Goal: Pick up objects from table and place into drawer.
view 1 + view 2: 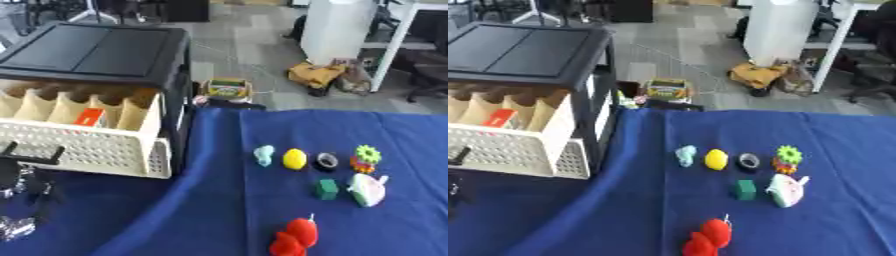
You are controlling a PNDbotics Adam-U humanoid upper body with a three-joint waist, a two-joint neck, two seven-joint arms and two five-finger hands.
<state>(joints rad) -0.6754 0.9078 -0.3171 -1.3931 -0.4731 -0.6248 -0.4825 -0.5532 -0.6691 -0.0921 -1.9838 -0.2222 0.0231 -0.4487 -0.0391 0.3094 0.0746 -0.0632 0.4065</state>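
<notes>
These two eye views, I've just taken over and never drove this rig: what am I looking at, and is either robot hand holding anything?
Both pictures come from one stereo camera in the robot's head, looking down at the work, so they show nearly the same scene. A table with a blue cloth carries small things: a pale blue piece, a yellow ball, a dark ring, a green gear toy, a green block, a white toy and a red toy. At left stands a black cabinet with its white drawer pulled open; something orange lies inside. The left robot hand shows at the lower left corner; whether it holds anything I cannot tell. The right robot hand is out of view.
</notes>
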